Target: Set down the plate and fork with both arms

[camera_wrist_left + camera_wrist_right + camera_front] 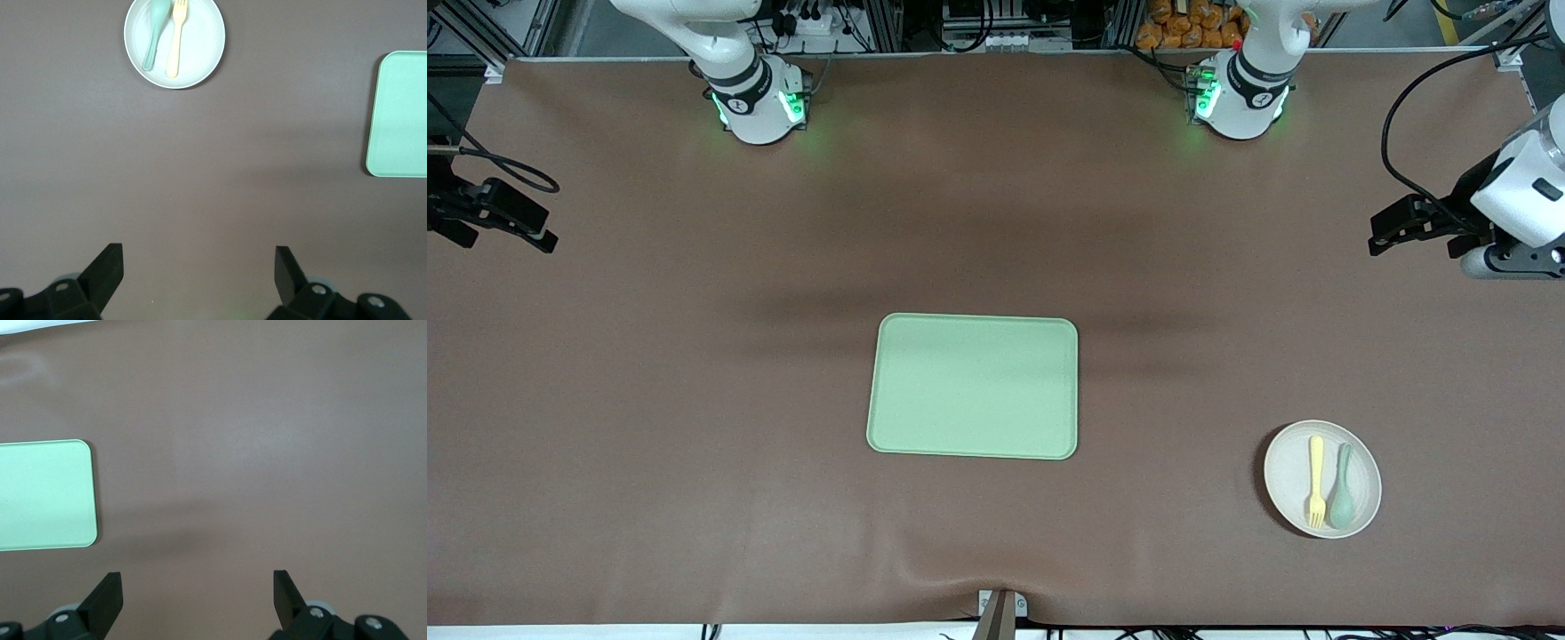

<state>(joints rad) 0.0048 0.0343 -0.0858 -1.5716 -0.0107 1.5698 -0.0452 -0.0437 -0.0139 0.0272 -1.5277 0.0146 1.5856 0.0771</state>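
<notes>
Fork and spoon lie on the plate.
Tray sits apart; left gripper and right gripper wait, spread wide.

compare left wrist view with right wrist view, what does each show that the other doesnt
Only the left wrist view shows the round off-white plate, with the pale-yellow plastic fork and the pale grey-green spoon lying side by side on it, and the open left gripper.

Only the right wrist view shows the open right gripper.

Both show the rectangular light-green tray and the brown table.
</notes>
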